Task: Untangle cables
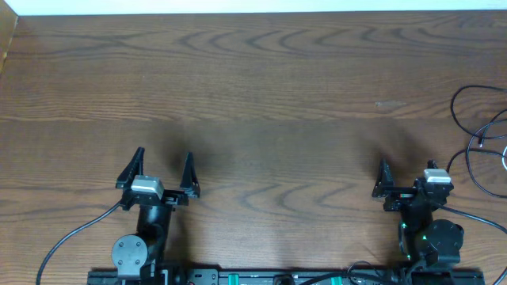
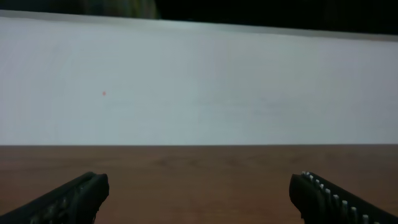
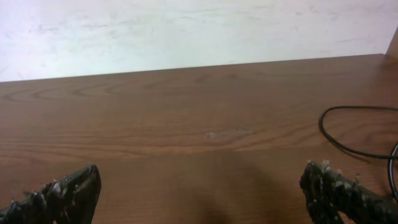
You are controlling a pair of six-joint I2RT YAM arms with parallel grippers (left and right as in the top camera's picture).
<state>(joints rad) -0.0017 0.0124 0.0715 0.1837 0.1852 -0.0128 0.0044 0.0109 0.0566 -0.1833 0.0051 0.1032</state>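
Observation:
Thin black cables lie in loose loops at the far right edge of the table, running out of the overhead view, with a small plug end among them. In the right wrist view one black cable curves across the wood to the right of the fingers. My right gripper is open and holds nothing, a short way left of the cables. Far off at the front left, my left gripper is open too, with only bare wood between its fingers.
The brown wooden table stretches wide between and beyond both arms. A white wall rises at its far edge. Thicker black wires run from the arm bases along the front edge.

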